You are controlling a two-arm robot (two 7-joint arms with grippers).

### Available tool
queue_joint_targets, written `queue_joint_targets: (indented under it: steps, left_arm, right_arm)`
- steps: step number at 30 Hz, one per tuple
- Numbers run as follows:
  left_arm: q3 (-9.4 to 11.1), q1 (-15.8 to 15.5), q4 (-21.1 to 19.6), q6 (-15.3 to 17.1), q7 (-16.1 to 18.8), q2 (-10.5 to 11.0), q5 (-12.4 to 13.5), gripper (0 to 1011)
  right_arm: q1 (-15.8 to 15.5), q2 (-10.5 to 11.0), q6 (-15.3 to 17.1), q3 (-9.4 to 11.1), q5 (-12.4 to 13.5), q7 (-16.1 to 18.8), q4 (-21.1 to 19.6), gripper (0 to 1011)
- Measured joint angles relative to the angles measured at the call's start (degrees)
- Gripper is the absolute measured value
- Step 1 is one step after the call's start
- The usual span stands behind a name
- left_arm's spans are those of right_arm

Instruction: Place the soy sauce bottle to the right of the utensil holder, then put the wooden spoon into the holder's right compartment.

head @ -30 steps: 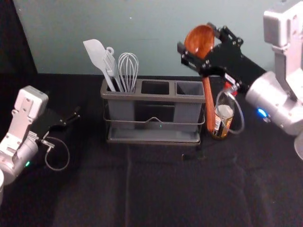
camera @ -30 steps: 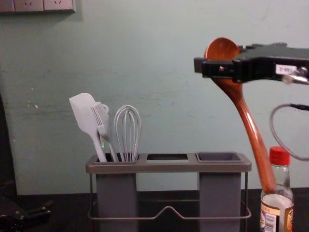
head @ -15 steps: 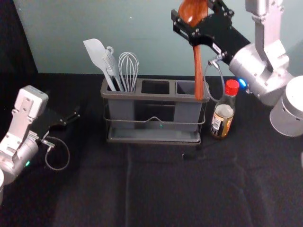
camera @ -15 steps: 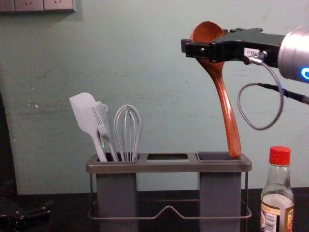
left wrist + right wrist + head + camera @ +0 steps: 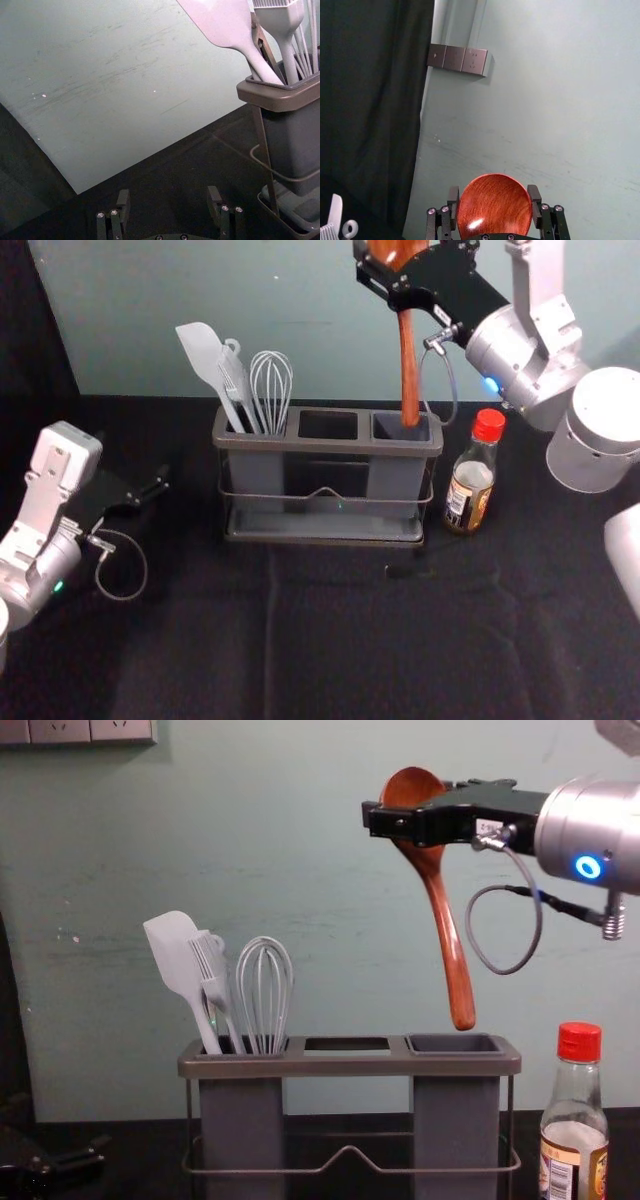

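So, the writing: the soy sauce bottle (image 5: 580,1086) has a printed label (image 5: 591,1162) with a barcode, but I can't read a brand. There's a white tag (image 5: 489,827) on the right claw (image 5: 408,811) too, characters too tiny to make out.

Right arm reaches in level from the right, claw up above the utensil holder (image 5: 350,1066), pinching the wooden spoon (image 5: 440,910) by its bowl. Spoon hangs bowl-up, a bit tilted, handle end just above the right compartment (image 5: 455,1044), apart from the rim. Bottle's upright, near the holder's right side. Spatula (image 5: 178,955), brush (image 5: 211,971) and whisk (image 5: 265,995) sit in the left compartment.

Left arm's parked off to the left, claw (image 5: 160,485) spread.

Head view crops the top of the spoon; chest view cuts off the bottle's base.
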Motion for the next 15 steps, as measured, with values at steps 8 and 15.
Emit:
queue_joint_targets:
  steps: [8,15]
  left_arm:
    - [0.0,0.0,0.0,0.0,0.0,0.0,0.0,1005]
    - [0.0,0.0,0.0,0.0,0.0,0.0,0.0,1005]
  right_arm:
    - [1.53,-1.19,-2.62,-0.56,-2.45,0.69,4.28,842]
    - [2.02,-1.73,-4.14,-0.62,-3.87,1.05,6.6,842]
